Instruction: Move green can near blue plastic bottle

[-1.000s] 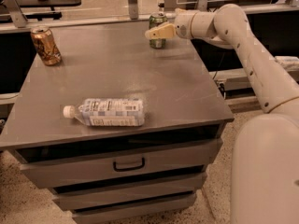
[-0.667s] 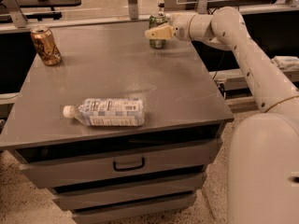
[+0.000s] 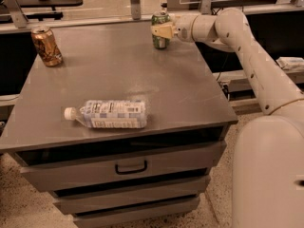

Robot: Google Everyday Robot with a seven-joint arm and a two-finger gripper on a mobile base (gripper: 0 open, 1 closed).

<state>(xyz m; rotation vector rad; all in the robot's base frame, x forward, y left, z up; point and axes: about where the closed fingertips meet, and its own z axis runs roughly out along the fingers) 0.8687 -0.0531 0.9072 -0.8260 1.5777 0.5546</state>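
The green can (image 3: 160,20) stands upright at the far edge of the grey table (image 3: 180,94), right of centre. My gripper (image 3: 162,31) reaches in from the right and is closing on the can's middle, with one pale finger (image 3: 164,31) across its front. The blue plastic bottle (image 3: 110,114) lies on its side near the table's front left, white cap pointing left. It is far from the can.
A brown-copper can (image 3: 46,46) stands upright at the table's far left corner. The table has drawers (image 3: 130,167) below its front edge. My white arm (image 3: 256,65) spans the right side. Shelving and metal posts (image 3: 135,1) stand behind the table.
The gripper and green can have stayed at the far edge, the gripper shifting only very slightly. The bottle and the brown-copper can have not moved.
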